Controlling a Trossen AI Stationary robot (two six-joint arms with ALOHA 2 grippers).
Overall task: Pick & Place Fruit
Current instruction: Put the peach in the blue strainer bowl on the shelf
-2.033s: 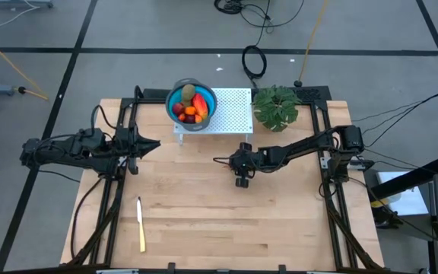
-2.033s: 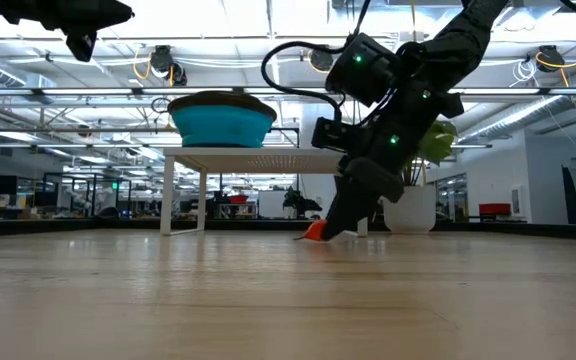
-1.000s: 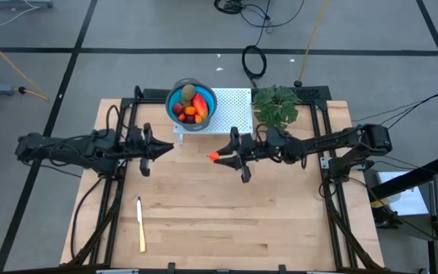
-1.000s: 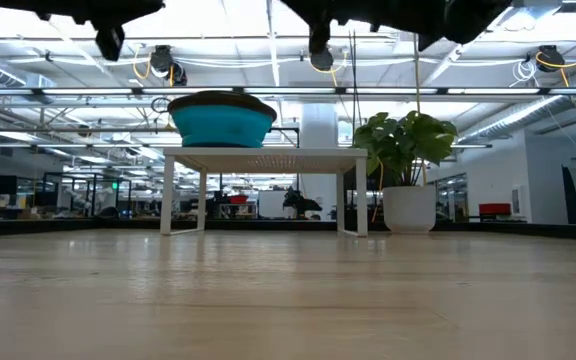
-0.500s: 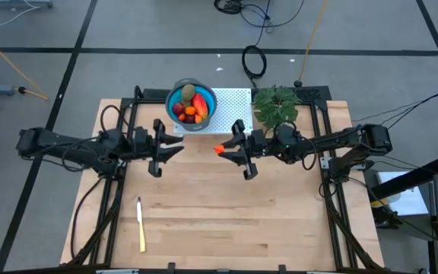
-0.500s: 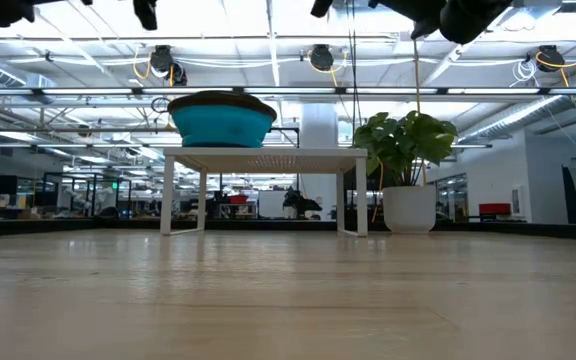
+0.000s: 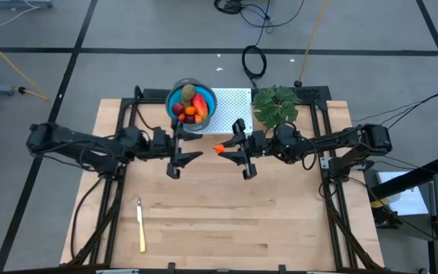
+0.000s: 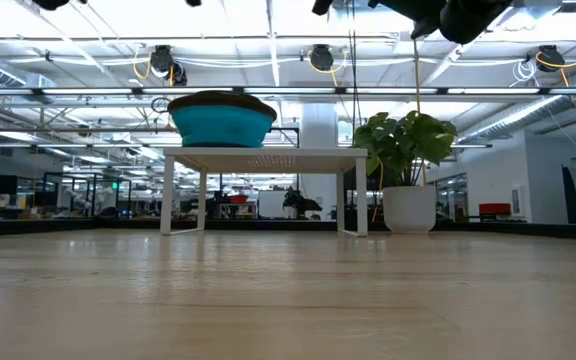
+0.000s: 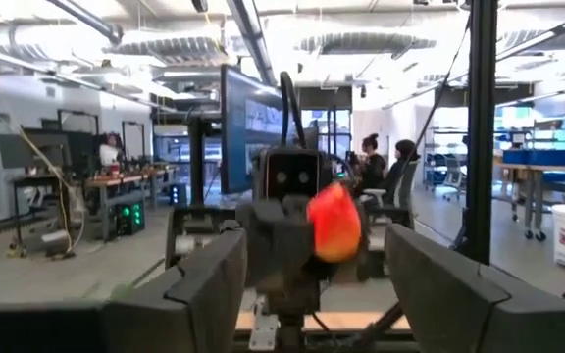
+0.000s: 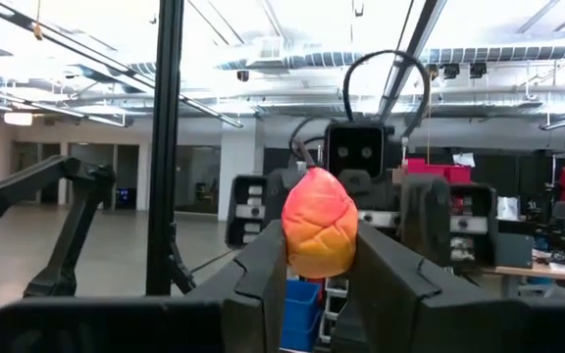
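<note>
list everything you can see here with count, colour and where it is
held fruit piece: one, red-orange and yellow, in the air between the two grippers
bowl: one, blue, on the stand, holding more fruit
fruit in bowl: several, red, orange and olive-brown
stand: one, white, at the table's far edge
plant: one, green, white pot, beside the stand
knife: one, cream-yellow, on the table's near left
people: at least two, seated far off in the room
right gripper: shut on the held fruit piece
left gripper: open, facing the right gripper
</note>
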